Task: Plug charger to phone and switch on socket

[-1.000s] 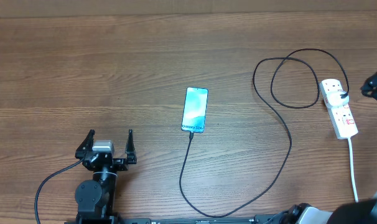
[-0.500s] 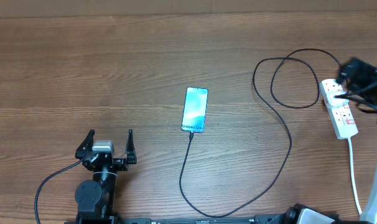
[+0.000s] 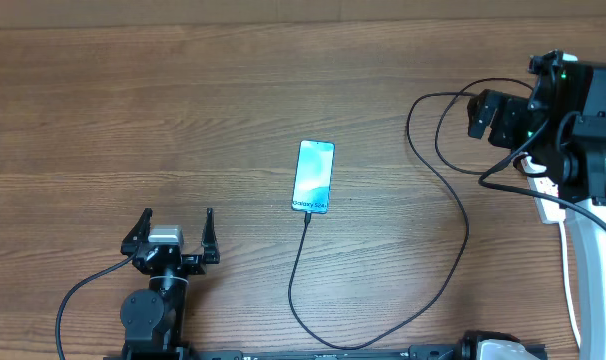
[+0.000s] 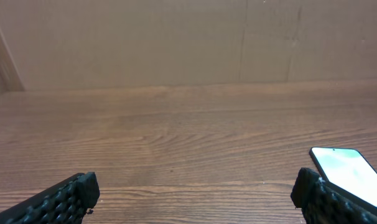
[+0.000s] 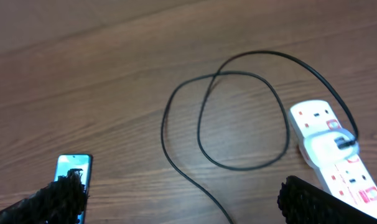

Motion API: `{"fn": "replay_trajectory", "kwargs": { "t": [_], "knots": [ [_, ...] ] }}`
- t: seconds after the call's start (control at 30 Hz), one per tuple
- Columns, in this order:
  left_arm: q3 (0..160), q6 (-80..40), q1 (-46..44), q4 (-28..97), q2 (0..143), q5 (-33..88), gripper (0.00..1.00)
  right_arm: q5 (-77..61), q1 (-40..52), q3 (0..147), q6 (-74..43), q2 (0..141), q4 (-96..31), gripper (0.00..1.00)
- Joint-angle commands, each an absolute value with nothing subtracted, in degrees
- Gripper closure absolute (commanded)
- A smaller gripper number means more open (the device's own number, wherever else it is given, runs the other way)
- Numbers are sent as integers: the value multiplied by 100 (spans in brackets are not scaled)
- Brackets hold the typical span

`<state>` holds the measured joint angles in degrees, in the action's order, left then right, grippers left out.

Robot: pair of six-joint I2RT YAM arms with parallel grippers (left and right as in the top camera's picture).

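Wooden table is filling my view. The phone is lying mid-table, the charger meeting its near edge. I'm worrying the right gripper, jaws spread above the cable loop, snags it while reaching for the socket far right. The screen is glowing teal. The left gripper is idling near-left, jaws spread.

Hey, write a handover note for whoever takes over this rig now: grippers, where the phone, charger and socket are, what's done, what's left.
Left gripper: open, empty, near-left of the phone.
Right gripper: open, empty, over the charger loop beside the socket.
The phone lies screen up in the middle; the charger reaches its near short edge, seemingly plugged in.
Left to do: switch on the socket; switch state unreadable.
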<state>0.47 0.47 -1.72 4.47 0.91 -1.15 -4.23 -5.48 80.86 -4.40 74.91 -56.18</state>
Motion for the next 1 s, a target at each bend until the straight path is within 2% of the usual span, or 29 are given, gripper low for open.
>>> {"fn": "replay_trajectory", "kwargs": {
  "t": [0.0,0.13,0.3,0.73,0.97],
  "knots": [
    [30,174,-119,436,21,-150,0,-410,-532,8060,-294,7363,-5747,0],
    [30,174,-119,436,21,-150,0,-412,-532,7614,14,7360,-5559,0],
    [30,174,-119,436,21,-150,0,-414,-532,6541,34,7330,-4652,0],
    [30,174,-119,436,21,-150,0,-1313,-530,2659,30,6539,-915,0],
    [30,174,-117,436,21,-150,0,-1317,-480,1299,30,5861,255,0]
  ]
}}
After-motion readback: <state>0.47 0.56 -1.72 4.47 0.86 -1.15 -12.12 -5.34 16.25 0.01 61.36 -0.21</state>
